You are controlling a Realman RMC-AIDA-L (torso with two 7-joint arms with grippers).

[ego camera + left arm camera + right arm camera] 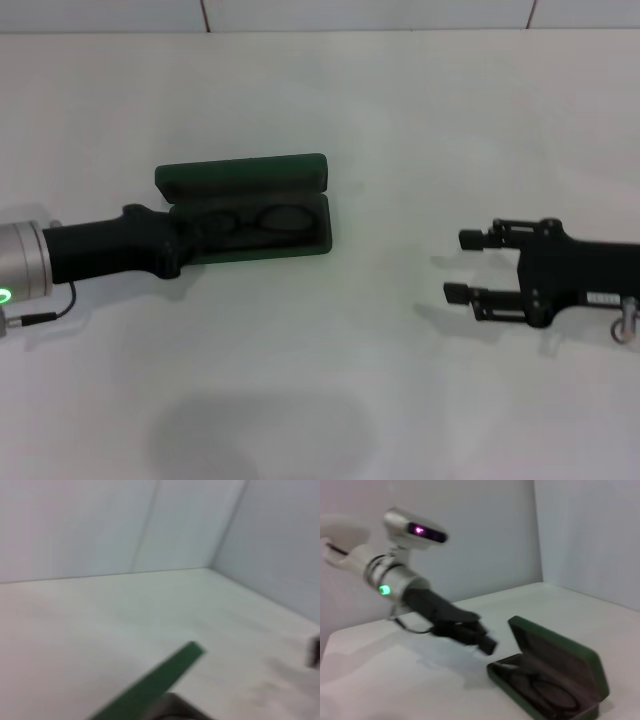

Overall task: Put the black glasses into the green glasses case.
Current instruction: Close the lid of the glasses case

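The green glasses case (240,176) lies open at the table's centre-left, its lid standing up at the back. The black glasses (266,220) lie inside on the dark lining. My left gripper (208,232) reaches in from the left and hangs over the case's left end. In the right wrist view it (487,642) is just above the far end of the case (560,655), with the glasses (540,690) in the tray. The lid's edge (155,680) shows in the left wrist view. My right gripper (463,265) is open and empty, well to the right of the case.
The white table (330,400) meets a pale wall at the back. A thin cable (50,315) hangs under my left wrist. Nothing else stands between the case and my right gripper.
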